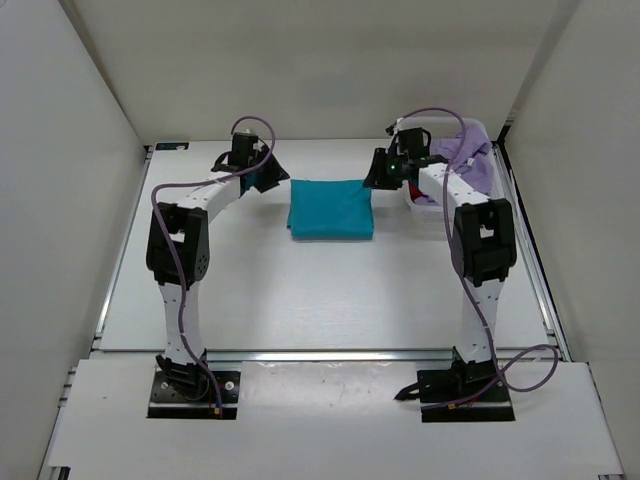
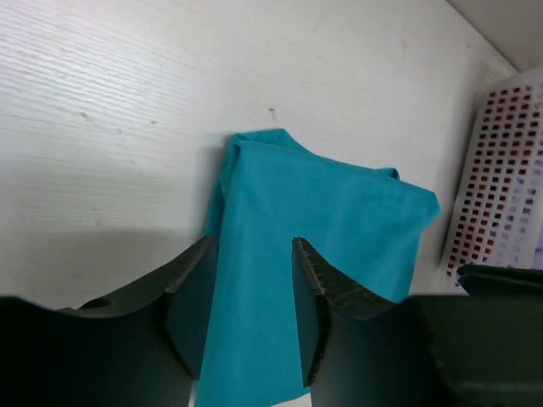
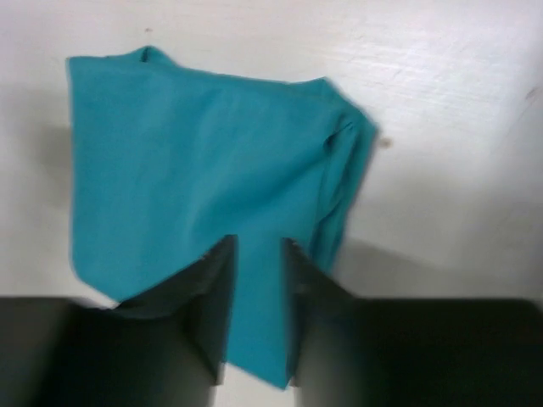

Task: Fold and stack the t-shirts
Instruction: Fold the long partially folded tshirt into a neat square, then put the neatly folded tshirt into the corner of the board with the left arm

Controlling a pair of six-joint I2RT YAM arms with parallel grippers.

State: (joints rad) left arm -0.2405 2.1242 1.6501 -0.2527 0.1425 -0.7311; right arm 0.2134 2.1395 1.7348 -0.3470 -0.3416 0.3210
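The teal t-shirt (image 1: pixel 330 208) lies folded into a flat rectangle at the back middle of the table; it also shows in the left wrist view (image 2: pixel 331 220) and the right wrist view (image 3: pixel 195 170). My left gripper (image 1: pixel 268 176) hangs just left of its far left corner, jaws apart and empty (image 2: pixel 253 246). My right gripper (image 1: pixel 378 172) hangs just right of its far right corner, jaws apart and empty (image 3: pixel 259 246). The lavender t-shirt (image 1: pixel 466 150) is bunched in the white mesh basket. Dark red cloth shows through the basket mesh (image 2: pixel 501 161).
The white mesh basket (image 1: pixel 492 172) stands at the back right, close behind my right arm. White walls close in the table at the left, the back and the right. A metal rail (image 1: pixel 330 353) runs along the near edge.
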